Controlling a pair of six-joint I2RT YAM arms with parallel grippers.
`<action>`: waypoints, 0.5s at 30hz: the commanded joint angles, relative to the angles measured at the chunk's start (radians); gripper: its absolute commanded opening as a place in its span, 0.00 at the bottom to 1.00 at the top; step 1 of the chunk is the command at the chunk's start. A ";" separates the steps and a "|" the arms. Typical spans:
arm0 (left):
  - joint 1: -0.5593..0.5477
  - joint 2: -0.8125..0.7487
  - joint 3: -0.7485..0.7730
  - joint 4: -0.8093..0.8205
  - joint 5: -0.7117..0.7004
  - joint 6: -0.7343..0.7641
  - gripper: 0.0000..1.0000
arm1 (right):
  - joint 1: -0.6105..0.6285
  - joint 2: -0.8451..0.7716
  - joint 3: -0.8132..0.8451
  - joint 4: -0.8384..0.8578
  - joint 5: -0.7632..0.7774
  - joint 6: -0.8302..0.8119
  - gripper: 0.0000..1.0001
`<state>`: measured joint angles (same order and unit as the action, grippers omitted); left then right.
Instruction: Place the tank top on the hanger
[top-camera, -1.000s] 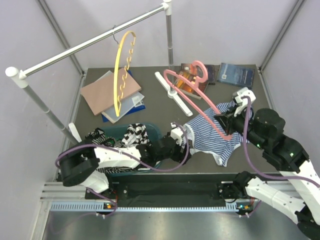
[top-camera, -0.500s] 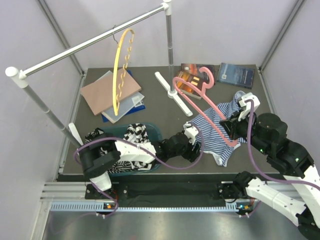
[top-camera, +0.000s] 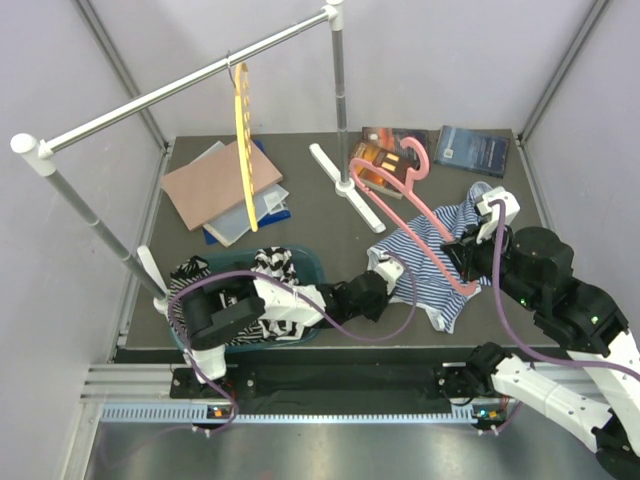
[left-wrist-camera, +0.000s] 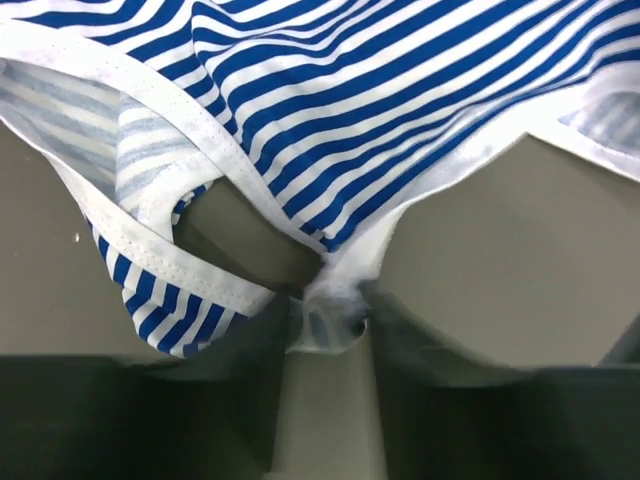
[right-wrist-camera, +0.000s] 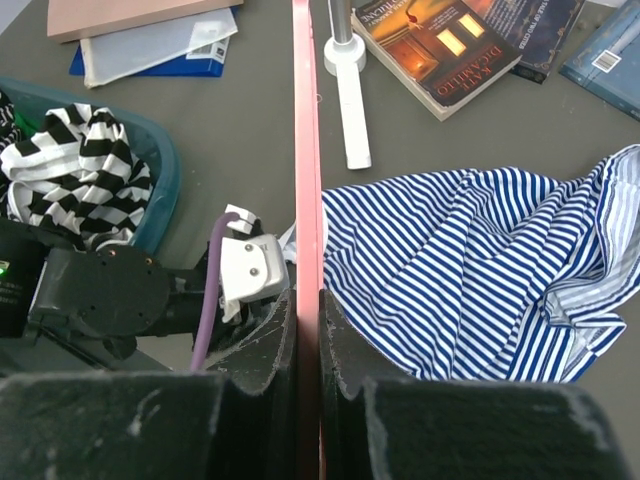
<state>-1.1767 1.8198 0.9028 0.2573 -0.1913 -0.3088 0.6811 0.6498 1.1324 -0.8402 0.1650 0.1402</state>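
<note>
The blue-and-white striped tank top (top-camera: 435, 262) lies crumpled on the dark table at front right, also filling the left wrist view (left-wrist-camera: 380, 110) and the right wrist view (right-wrist-camera: 470, 270). My left gripper (top-camera: 385, 280) is closing on a white-trimmed fold at the tank top's near-left edge (left-wrist-camera: 330, 310). The pink hanger (top-camera: 420, 215) slants over the cloth, its hook near the books. My right gripper (top-camera: 468, 255) is shut on the hanger's lower arm (right-wrist-camera: 307, 200), fingers pressed to both sides.
A yellow hanger (top-camera: 241, 140) hangs from the metal rail (top-camera: 180, 85). Books (top-camera: 475, 148) lie at the back right, notebooks (top-camera: 220, 185) at back left. A teal bin (top-camera: 300, 265) with black-and-white striped clothes (top-camera: 265, 265) sits front left. The rail's white foot (top-camera: 345, 190) stands mid-table.
My left gripper moved right to the tank top's edge and is closing on it. The right gripper lowered and tilted the pink hanger slightly. The yellow hanger swung edge-on.
</note>
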 joint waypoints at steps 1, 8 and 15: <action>-0.021 0.036 0.057 -0.019 -0.082 0.020 0.16 | 0.012 -0.007 0.038 0.021 0.019 0.001 0.00; 0.008 -0.023 0.206 -0.076 -0.188 0.056 0.00 | 0.012 -0.004 0.076 -0.025 0.028 -0.007 0.00; 0.140 0.044 0.399 -0.207 -0.109 0.077 0.00 | 0.012 -0.010 0.174 -0.118 0.105 0.004 0.00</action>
<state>-1.1095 1.8511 1.2270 0.0929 -0.3027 -0.2539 0.6811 0.6518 1.2087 -0.9291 0.2070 0.1364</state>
